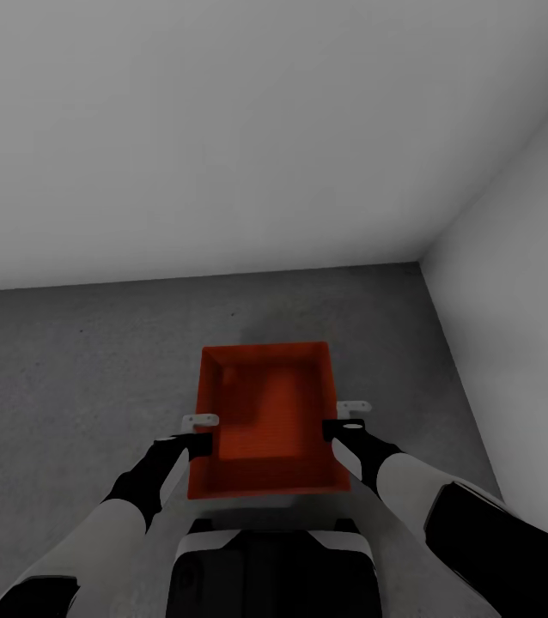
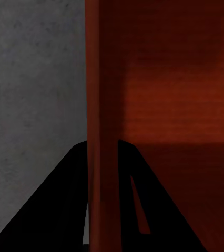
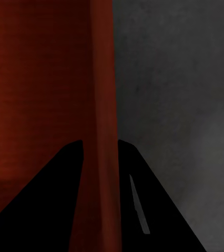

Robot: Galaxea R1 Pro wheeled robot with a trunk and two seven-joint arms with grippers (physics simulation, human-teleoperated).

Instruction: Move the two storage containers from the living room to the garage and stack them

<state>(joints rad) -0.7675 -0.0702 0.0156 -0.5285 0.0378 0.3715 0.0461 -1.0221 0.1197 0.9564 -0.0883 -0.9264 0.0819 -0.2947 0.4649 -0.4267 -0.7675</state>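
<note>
Around the storage container (image 1: 265, 421) the grey concrete floor (image 1: 76, 360) lies bare to its left and ahead of it, open for passage. A white wall (image 1: 222, 129) closes the floor beyond the container, and a second wall (image 1: 523, 300) stands near its right, leaving a narrower strip there

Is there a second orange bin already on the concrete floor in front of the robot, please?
No: in the head view just one bin is visible, held between both grippers above the grey floor.

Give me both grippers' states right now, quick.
Left gripper: shut on the left wall of the storage container.
Right gripper: shut on that container's right wall.
</note>
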